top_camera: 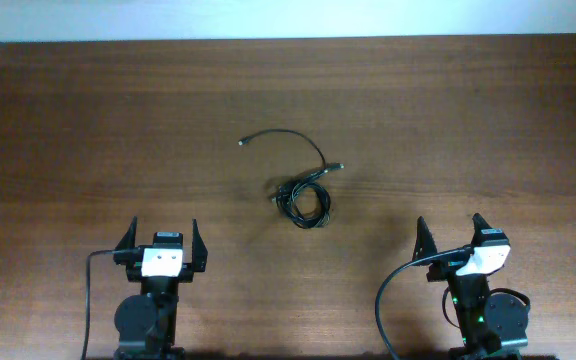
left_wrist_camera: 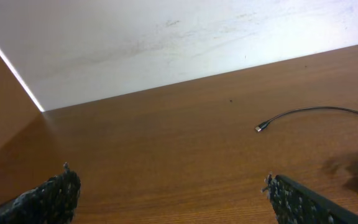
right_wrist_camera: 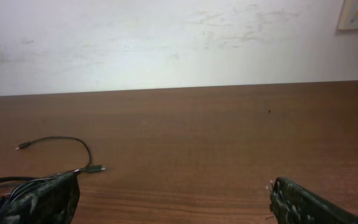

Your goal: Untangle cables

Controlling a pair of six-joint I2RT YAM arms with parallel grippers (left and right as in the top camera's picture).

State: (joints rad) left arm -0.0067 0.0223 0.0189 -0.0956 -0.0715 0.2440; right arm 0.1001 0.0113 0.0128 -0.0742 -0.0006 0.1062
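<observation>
While both arms stand back, cables lie bunched at mid-table

Where the table is viewed from above, the cables lie as one small knot of black loops near its centre, roughly midway between the two arms and well apart from both. One strand arcs out of the knot toward the far edge and ends in a small plug. A second plug lies just beside the loops on the right. Left gripper sits at the near edge, fingers spread wide, holding nothing. Right gripper likewise stands wide and empty. Neither touches a cable
</observation>
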